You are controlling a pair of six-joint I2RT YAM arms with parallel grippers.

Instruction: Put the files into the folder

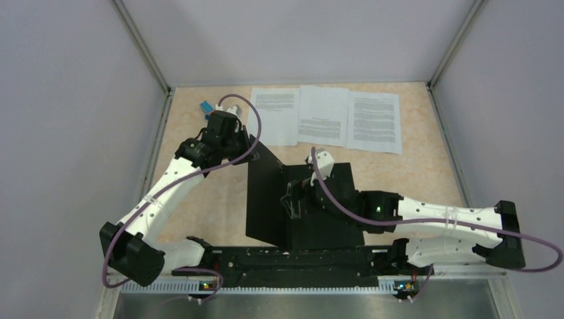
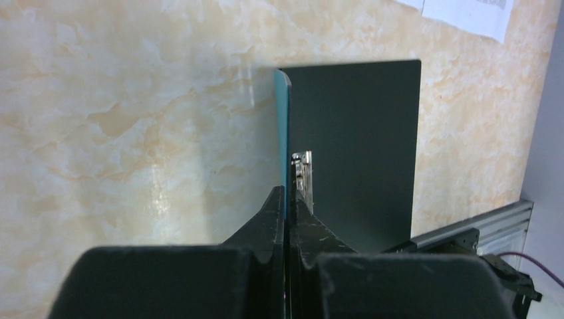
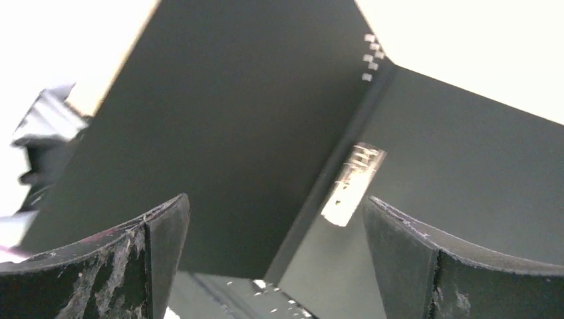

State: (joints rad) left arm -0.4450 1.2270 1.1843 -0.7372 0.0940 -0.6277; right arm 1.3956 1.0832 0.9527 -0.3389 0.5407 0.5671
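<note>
- My left tool (image 2: 286, 199) is pressed together, pinching the raised cover edge of the folder (image 2: 359, 133).
- My right tool (image 3: 269, 206) is spread wide above the folder's flat black half.
- The files (image 1: 324, 114) lie side by side on the counter (image 1: 425, 173), beyond the folder.

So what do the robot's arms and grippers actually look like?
Both the left arm and right arm have white shells with black joints and bases. A purple cable loops along each. The right arm shows a small green light. The left gripper and right gripper are black, with two wedge-shaped fingers, scuffed at the tips.
</note>
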